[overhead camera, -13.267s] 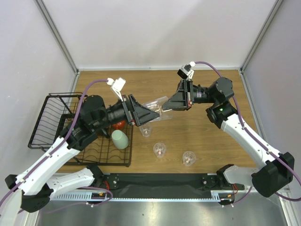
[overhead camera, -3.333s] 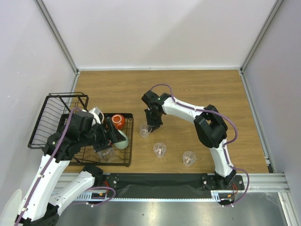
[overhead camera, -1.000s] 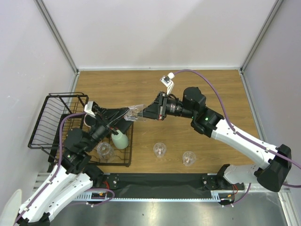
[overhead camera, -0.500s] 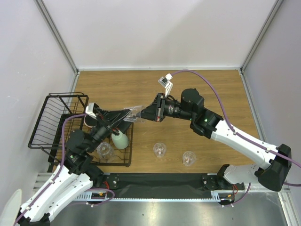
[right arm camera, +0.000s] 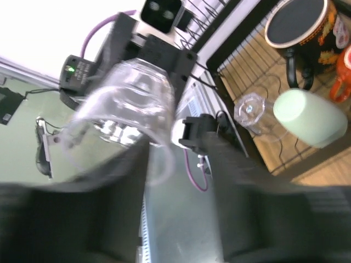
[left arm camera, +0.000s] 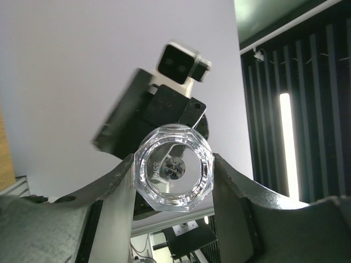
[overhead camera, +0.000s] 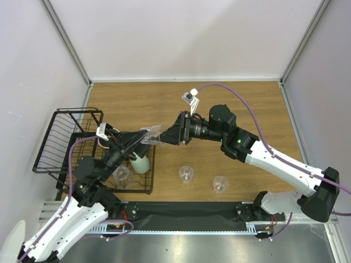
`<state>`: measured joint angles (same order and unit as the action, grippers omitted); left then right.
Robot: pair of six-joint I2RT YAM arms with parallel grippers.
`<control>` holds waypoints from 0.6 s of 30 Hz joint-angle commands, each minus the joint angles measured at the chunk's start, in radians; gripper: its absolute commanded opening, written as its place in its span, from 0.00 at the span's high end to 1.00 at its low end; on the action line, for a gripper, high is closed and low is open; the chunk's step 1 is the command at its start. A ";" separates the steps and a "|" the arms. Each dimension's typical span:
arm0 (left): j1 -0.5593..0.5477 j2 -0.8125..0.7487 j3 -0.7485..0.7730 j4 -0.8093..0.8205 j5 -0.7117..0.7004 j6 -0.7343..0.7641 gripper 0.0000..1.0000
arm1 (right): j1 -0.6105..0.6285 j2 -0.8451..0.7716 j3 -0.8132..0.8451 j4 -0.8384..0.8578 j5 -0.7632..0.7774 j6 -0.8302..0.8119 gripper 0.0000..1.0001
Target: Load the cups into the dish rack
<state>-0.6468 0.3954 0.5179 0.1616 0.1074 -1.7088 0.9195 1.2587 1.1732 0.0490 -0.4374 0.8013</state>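
Your left pincer [overhead camera: 143, 137] is pinching the tumbler [overhead camera: 152, 133] at its base end. In the left wrist view its fingers [left arm camera: 118, 197] sit against both sides of the thick faceted base. The tumbler hangs on its side in the air, over the far right corner of the rack [overhead camera: 77, 110], with its mouth toward your right arm.

Your right pincer [overhead camera: 163, 134] meets the tumbler at the rim end, so the glass spans the two pincers. The right wrist view is badly blurred. That pincer is opening, not gripping the rim.

On the flat grid below:
- The mint cup [overhead camera: 140, 163] is near the right edge.
- A second tumbler [overhead camera: 122, 174] is just beside it on the left.
- In the right wrist view a dark mug [right arm camera: 299, 27] stands farther back on the grid.
- An orange cup [right arm camera: 343, 76] shows beside the mug, at the edge of the picture.

A third tumbler [overhead camera: 186, 174] and a fourth tumbler [overhead camera: 220, 183] stand upright on the wooden surface [overhead camera: 247, 104], right of the rack and apart from each other.
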 commanded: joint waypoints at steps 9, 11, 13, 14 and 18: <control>-0.001 -0.032 0.094 -0.143 -0.021 0.110 1.00 | -0.001 -0.062 0.046 -0.152 0.063 -0.071 0.09; -0.001 -0.017 0.157 -0.248 -0.023 0.159 1.00 | -0.008 -0.079 0.063 -0.207 0.078 -0.093 0.07; -0.001 0.025 0.236 -0.321 -0.017 0.251 1.00 | -0.025 -0.114 0.068 -0.251 0.091 -0.099 0.06; -0.001 0.043 0.267 -0.353 -0.011 0.286 1.00 | -0.033 -0.126 0.068 -0.259 0.091 -0.099 0.05; -0.001 0.152 0.425 -0.569 -0.011 0.502 1.00 | -0.071 -0.209 0.075 -0.317 0.097 -0.106 0.04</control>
<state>-0.6468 0.4942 0.8394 -0.2417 0.0998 -1.4178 0.8711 1.1278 1.1893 -0.2199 -0.3676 0.7277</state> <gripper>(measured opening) 0.550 0.957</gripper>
